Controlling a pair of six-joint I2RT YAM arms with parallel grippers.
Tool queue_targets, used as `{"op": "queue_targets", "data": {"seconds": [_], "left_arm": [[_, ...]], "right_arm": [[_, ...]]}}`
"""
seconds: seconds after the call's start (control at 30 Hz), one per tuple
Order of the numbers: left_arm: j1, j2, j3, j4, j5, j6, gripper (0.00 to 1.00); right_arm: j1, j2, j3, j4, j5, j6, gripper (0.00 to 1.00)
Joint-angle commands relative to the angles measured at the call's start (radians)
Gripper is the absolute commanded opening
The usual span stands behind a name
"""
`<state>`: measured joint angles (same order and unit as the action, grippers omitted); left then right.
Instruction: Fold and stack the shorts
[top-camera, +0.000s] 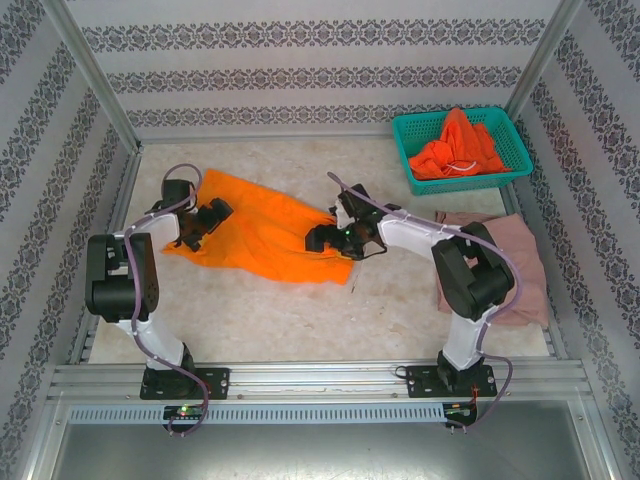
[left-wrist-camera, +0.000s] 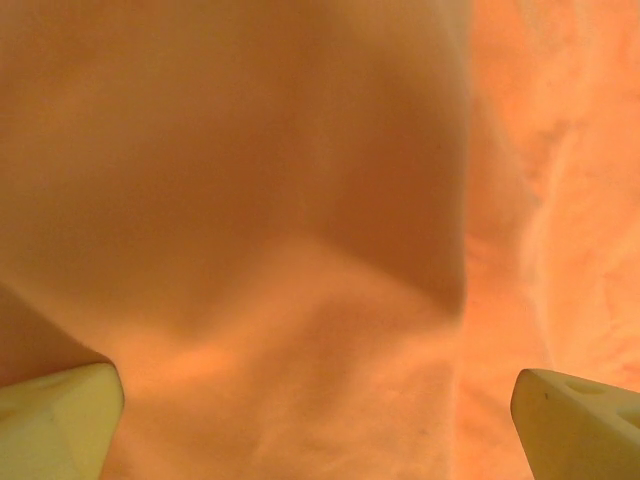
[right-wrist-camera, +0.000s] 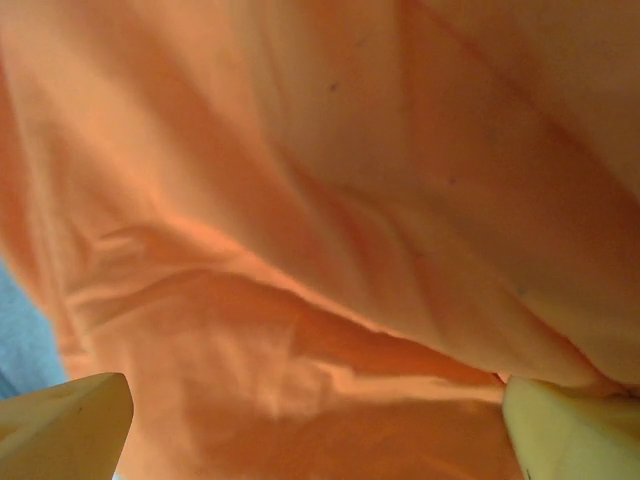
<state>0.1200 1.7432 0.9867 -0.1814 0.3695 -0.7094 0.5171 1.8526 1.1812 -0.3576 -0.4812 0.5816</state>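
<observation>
In the top view, orange shorts (top-camera: 262, 232) are seen spread on the desk (top-camera: 300, 320), left of its middle, rumpled and not yet folded. The left hand (top-camera: 207, 222) is set at their left edge and the right hand (top-camera: 322, 238) at their right edge, so the cloth lies between the two. Pink shorts (top-camera: 525, 270) are laid flat at the right side of the desk, partly covered by the right arm (top-camera: 468, 268) and well apart from the orange shorts. A teal basket (top-camera: 510, 150) stands at the far right corner. Heaped shorts (top-camera: 450, 150), also orange, are held in it, with a white drawstring (top-camera: 462, 168) on top.

In the left wrist view, the two pale fingers (left-wrist-camera: 60, 425) are seen far apart at the lower corners, so the left hand is released. Orange cloth is spread close before the camera and across the gap. Whether the fingers touch it cannot be told.

In the right wrist view, the fingers (right-wrist-camera: 65, 425) are likewise held wide, and the right hand is released too. Creased orange cloth is seen across the gap. A small blue patch (right-wrist-camera: 20, 335) is seen at the left edge, and what it is cannot be told.
</observation>
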Motion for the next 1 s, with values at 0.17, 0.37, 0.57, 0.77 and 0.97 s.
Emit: {"op": "queue_targets", "data": {"seconds": [0.17, 0.37, 0.57, 0.77, 0.97], "left_arm": [[0.034, -0.157, -0.211, 0.053, -0.132, -0.066, 1.00], [0.061, -0.338, -0.249, 0.017, -0.121, -0.082, 1.00], [-0.024, -0.541, -0.026, -0.045, -0.059, -0.012, 1.00], [-0.336, -0.465, 0.110, 0.041, -0.041, -0.026, 0.88], [-0.608, -0.136, 0.285, 0.106, -0.002, -0.099, 0.49]], "right_arm": [[-0.147, 0.145, 0.186, -0.219, 0.090, -0.217, 0.97], [-0.169, 0.107, 0.240, -0.186, 0.013, -0.240, 0.97], [-0.141, -0.181, 0.196, -0.162, 0.144, -0.303, 0.98], [-0.166, -0.445, 0.032, -0.161, 0.251, -0.313, 0.98], [-0.289, -0.541, -0.117, -0.140, 0.208, -0.203, 0.98]]}}
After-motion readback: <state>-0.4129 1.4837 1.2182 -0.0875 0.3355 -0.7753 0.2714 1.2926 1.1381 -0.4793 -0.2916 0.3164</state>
